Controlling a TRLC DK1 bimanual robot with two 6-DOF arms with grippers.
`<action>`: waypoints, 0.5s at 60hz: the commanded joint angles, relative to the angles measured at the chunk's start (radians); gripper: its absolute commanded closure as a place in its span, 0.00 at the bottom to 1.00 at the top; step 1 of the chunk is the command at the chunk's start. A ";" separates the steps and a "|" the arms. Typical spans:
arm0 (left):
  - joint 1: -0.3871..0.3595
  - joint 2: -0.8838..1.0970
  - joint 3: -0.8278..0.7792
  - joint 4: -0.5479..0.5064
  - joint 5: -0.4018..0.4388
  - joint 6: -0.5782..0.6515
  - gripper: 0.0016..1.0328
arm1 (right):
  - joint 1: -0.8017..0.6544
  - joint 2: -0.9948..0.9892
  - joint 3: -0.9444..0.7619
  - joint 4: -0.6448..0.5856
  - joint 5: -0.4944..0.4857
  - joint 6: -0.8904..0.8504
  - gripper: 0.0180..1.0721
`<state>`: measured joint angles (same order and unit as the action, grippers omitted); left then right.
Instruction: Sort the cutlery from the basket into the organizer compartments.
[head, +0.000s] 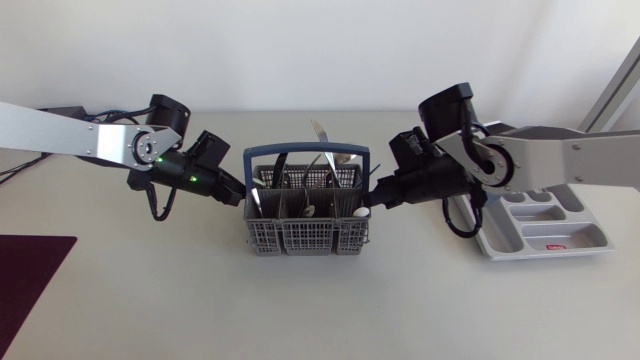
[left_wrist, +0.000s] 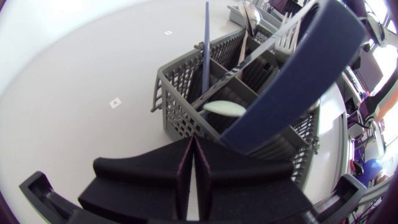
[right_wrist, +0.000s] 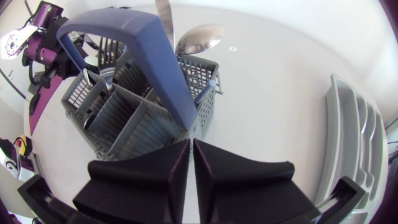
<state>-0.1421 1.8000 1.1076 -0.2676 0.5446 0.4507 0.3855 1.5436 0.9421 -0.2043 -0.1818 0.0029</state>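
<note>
At the centre of the pale table stands the grey slatted plastic cutlery basket with its arched dark-blue handle. It holds the metal cutlery upright in its compartments, among it a steel knife blade and a shiny steel spoon that rise above the rim. Our left gripper lies just beside the basket's left wall, and our right gripper just beside its right wall; we cannot tell whether either touches it. In both wrist views the black wedge fingers are pressed together with nothing between them, each pair pointing at the basket's mesh wall beneath the blue handle. The light-grey moulded plastic organizer tray sits near the table's right edge, behind our right arm and apart from the basket. A dark maroon mat lies at the table's near left corner.
</note>
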 joint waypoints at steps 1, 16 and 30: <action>0.033 -0.102 -0.058 0.002 0.018 0.043 0.92 | 0.006 -0.089 -0.068 0.008 0.019 -0.006 0.73; 0.085 -0.324 -0.195 0.004 0.018 0.098 0.90 | -0.004 -0.281 -0.177 -0.032 0.021 -0.055 0.38; -0.013 -0.470 -0.232 -0.062 -0.003 0.102 0.85 | 0.010 -0.396 -0.241 -0.067 0.021 -0.076 0.18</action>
<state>-0.1146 1.3754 0.8959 -0.3046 0.5426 0.5251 0.3855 1.1751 0.7403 -0.2474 -0.1669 -0.0540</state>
